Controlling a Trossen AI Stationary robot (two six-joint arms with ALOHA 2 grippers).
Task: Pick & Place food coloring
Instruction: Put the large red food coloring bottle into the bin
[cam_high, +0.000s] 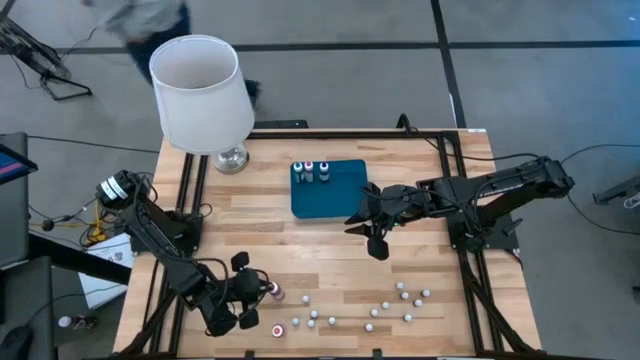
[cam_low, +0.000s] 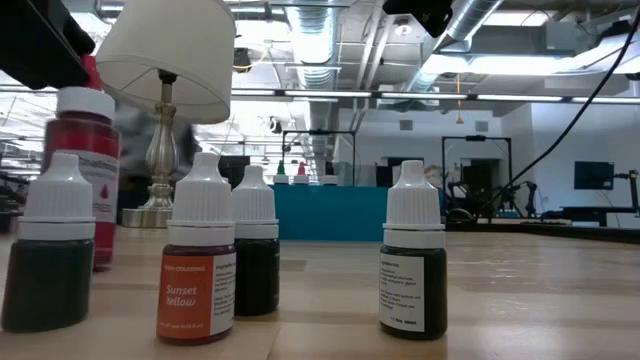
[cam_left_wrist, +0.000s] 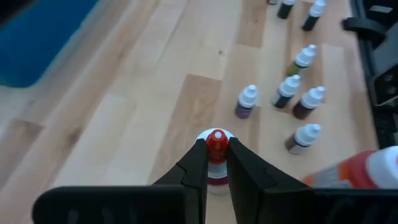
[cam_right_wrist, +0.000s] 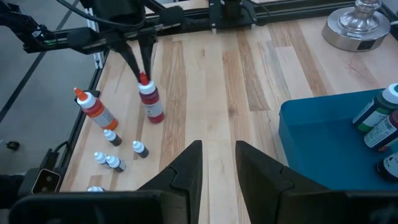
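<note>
Three coloured bottles (cam_high: 310, 172) stand on the teal rectangular tray (cam_high: 340, 195). Left gripper (cam_left_wrist: 211, 149) jaws pinch one red-capped red bottle (cam_right_wrist: 151, 102) on the wooden bench (cam_high: 300, 245). Right gripper (cam_right_wrist: 217, 155) jaws hang part open, empty.

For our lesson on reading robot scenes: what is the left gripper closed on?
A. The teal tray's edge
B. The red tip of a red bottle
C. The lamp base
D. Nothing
B: the left gripper pinches the red bottle by its tip, seen in both wrist views.

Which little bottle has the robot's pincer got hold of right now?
Start at the white lamp and follow that side of the wooden table to its opposite edge. There the left gripper pinches a red bottle by its red tip. It stands far taller than the tiny white-capped bottles nearby.
</note>
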